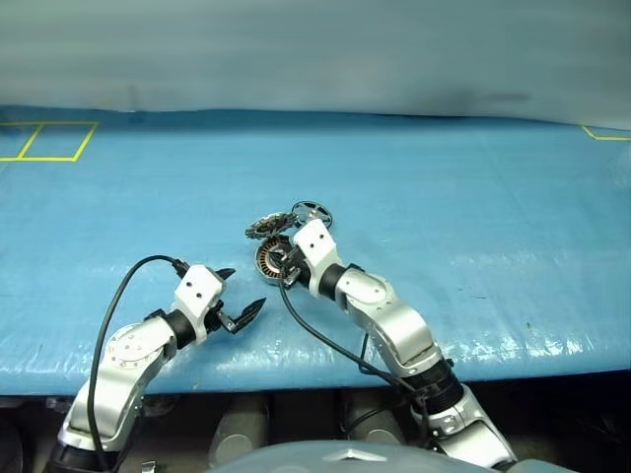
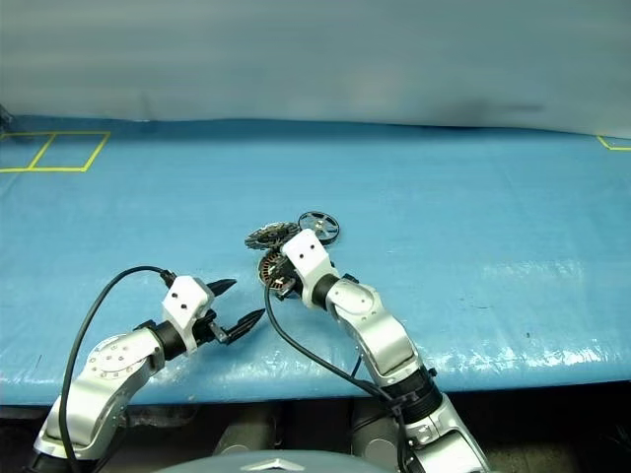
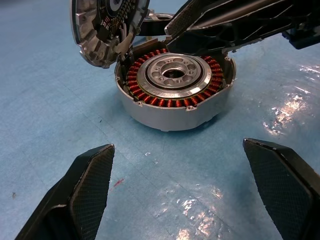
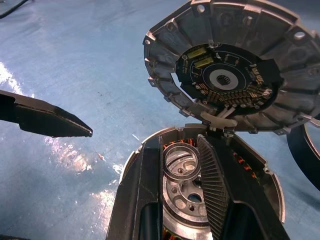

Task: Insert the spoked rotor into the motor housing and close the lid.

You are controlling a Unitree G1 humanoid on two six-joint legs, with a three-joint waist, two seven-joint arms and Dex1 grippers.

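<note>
The motor housing [image 1: 273,259] is seen at frame centre on the blue table [image 1: 473,246], well clear of its edges, with the lid [image 1: 268,226] tilted open behind it and the spoked rotor [image 1: 312,213] just beyond. The left gripper [image 1: 240,297], spread wide, hovers lower left. The right gripper [image 4: 192,175] is seen narrowly parted over the hub; the lid's circuit board [image 4: 227,80] is shown in its wrist view.

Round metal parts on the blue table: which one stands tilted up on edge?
The grey ribbed lid with the dark circuit board, propped open behind the copper-wound motor housing; the dark spoked rotor lies flat.
</note>
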